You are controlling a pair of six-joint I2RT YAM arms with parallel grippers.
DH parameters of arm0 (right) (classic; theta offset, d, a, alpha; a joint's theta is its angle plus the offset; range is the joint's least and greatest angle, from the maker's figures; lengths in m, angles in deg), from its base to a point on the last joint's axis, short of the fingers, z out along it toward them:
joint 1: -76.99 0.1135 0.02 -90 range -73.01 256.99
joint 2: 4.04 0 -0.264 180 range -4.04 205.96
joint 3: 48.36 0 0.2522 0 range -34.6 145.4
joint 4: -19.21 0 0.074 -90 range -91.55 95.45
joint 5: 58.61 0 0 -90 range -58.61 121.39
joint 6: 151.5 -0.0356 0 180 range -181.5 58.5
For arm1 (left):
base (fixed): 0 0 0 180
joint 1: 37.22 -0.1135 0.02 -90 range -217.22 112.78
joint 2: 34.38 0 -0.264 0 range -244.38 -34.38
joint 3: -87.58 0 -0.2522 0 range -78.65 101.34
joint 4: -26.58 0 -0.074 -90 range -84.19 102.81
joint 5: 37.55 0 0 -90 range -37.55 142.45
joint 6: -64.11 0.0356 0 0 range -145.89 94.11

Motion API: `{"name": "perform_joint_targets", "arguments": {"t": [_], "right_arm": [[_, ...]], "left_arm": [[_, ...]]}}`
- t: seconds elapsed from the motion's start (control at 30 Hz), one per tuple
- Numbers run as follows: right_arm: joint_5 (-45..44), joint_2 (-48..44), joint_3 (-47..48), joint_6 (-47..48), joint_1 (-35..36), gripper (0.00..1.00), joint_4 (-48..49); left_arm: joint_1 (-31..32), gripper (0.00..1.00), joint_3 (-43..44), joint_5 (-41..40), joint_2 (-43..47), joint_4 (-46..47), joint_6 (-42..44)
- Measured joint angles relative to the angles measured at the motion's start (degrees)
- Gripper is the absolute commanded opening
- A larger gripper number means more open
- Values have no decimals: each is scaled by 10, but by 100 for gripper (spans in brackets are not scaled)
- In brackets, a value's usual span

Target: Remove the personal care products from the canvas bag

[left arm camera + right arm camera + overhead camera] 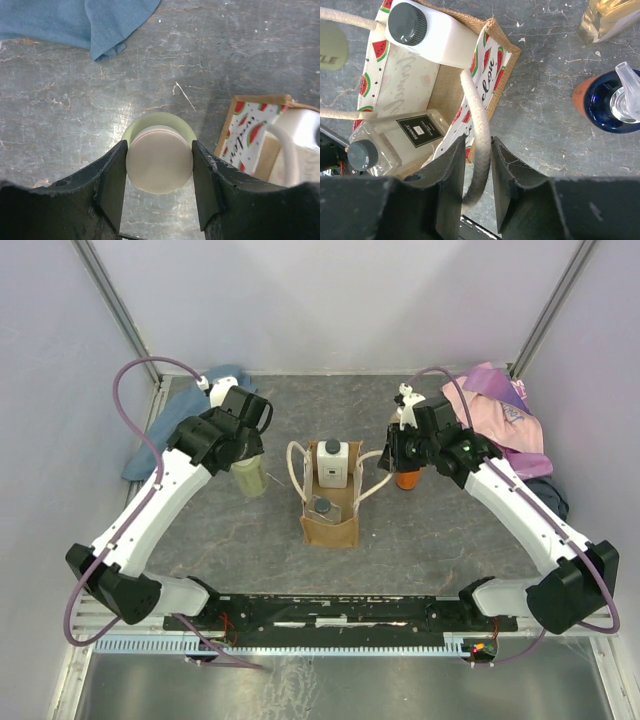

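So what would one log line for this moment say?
left pincer: shut on cream-capped bottle | right pincer: opening around bag handle | canvas bag: white bottle, clear bottle inside | orange bottle: out

The top external camera sits high over the 6 o'clock edge of the table [420,530], tilted down toward 12 o'clock. Both wrist cameras look straight down from close range; all three views share the canvas bag [330,530] [245,130] [492,55].

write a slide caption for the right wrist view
Right tool opening around cream handle of the canvas bag; a white bottle and a clear bottle sit inside, an orange bottle stands outside.
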Motion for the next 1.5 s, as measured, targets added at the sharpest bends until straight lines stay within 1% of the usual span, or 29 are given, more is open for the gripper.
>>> {"name": "perform_joint_targets", "arguments": {"t": [0.1, 0.17, 0.3, 0.37, 0.43, 0.6, 0.67, 0.7, 0.77, 0.9, 1.0, 1.1, 1.2, 1.23, 1.27, 1.37, 1.43, 1.5], "right_arm": [[1, -2, 15, 0, 0, 37, -19], [3, -4, 24, 1, 0, 38, -27], [2, -14, 29, 3, 0, 40, -43], [2, -21, 29, 4, 0, 42, -53], [0, -29, 30, 5, 0, 47, -64], [-12, -46, 48, 11, 0, 70, -101], [-15, -50, 64, 10, 0, 75, -116], [-15, -52, 76, 10, 0, 76, -125], [-16, -56, 103, 11, 0, 78, -139], [-24, -68, 148, 15, 0, 79, -156], [-27, -77, 162, 18, 0, 81, -165], [-25, -78, 165, 19, 0, 81, -168], [-10, -59, 181, 18, 0, 79, -172], [-3, -46, 194, 17, 0, 79, -173], [6, -27, 214, 17, 2, 79, -171], [28, 27, 253, 10, 8, 79, -150], [38, 62, 269, 7, 14, 79, -140], [48, 102, 284, 3, 21, 78, -132]], "left_arm": [[-26, 4, -44, 15, -4, 47, 16], [-35, 12, -62, 22, -13, 78, 28], [-42, 23, -76, 25, -40, 134, 43], [-45, 24, -79, 25, -55, 158, 50], [-49, 24, -79, 23, -70, 181, 59], [-62, 24, -85, 22, -106, 227, 70], [-70, 24, -91, 22, -121, 243, 74], [-74, 25, -94, 23, -128, 247, 75], [-82, 29, -95, 23, -146, 254, 78], [-93, 33, -97, 22, -173, 271, 80], [-97, 39, -97, 26, -176, 280, 80], [-98, 43, -97, 26, -176, 284, 80], [-99, 51, -97, 26, -176, 284, 80], [-99, 57, -97, 26, -176, 284, 80], [-99, 67, -97, 26, -175, 283, 79], [-99, 88, -108, 30, -160, 277, 79], [-99, 96, -109, 32, -141, 271, 79], [-99, 99, -108, 36, -111, 264, 78]]}}
